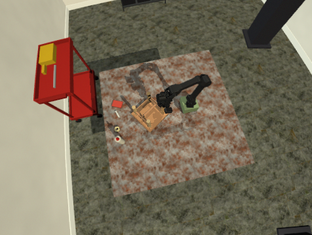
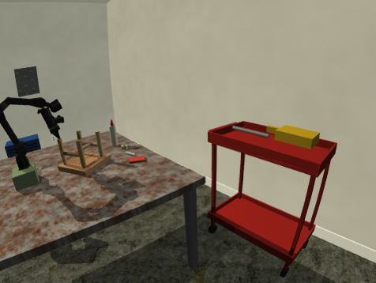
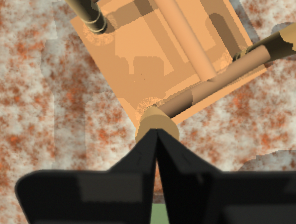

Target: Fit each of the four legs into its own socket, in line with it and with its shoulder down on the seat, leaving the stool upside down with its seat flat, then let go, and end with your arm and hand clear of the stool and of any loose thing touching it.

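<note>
The stool seat (image 1: 159, 119) (image 2: 75, 169) (image 3: 135, 75) lies flat, underside up, on the table. Four wooden legs stand up from its corners, with rails between some of them. In the exterior view all look roughly upright. My gripper (image 2: 58, 138) (image 3: 156, 134) is shut with nothing between its fingers. Its tips point down at the top of the near leg (image 2: 62, 151) (image 3: 170, 131), touching it or just above it; I cannot tell which. The left leg in the wrist view (image 3: 90, 17) and the right one (image 3: 282, 42) are away from the fingers. Whether each shoulder is fully down is too small to tell.
Beyond the stool are a red block (image 1: 117, 104) (image 2: 137, 160), a small white stick (image 1: 117, 113) (image 2: 130, 153), a small yellowish ring (image 1: 115, 128) (image 2: 124, 146) and a white bottle (image 1: 120, 141) (image 2: 114, 135) with a red tip. A red cart (image 2: 272, 158) stands off the table.
</note>
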You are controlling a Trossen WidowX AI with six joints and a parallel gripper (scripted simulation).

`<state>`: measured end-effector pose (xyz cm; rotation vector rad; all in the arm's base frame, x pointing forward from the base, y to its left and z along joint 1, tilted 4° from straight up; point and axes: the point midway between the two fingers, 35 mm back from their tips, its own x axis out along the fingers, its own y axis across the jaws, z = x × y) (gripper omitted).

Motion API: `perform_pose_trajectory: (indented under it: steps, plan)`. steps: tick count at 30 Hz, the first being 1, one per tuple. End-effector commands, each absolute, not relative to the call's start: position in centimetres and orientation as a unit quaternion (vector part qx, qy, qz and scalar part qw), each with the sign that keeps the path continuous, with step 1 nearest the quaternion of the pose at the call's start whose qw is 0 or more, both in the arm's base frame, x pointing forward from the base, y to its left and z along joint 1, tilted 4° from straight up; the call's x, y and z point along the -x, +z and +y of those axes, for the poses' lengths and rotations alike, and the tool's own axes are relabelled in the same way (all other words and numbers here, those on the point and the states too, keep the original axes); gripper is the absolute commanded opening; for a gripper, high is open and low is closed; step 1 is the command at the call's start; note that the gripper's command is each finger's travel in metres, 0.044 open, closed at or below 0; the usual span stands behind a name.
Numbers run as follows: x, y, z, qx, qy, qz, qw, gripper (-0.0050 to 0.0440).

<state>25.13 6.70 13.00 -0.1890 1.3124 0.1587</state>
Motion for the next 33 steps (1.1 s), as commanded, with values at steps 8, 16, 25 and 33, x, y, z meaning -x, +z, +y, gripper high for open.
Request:
perform_pose_trajectory:
  steps: [8,16,25,33]
  plan:
    - [-25.25,11.21,6.44,0.093,0.068,0.622,0.775,0.0000]
    - [-25.25,11.12,6.43,0.093,0.068,0.622,0.775,0.0000]
    - [-25.24,11.01,6.42,0.093,0.068,0.622,0.775,0.0000]
    - [-25.24,10.96,6.42,0.093,0.068,0.622,0.775,0.0000]
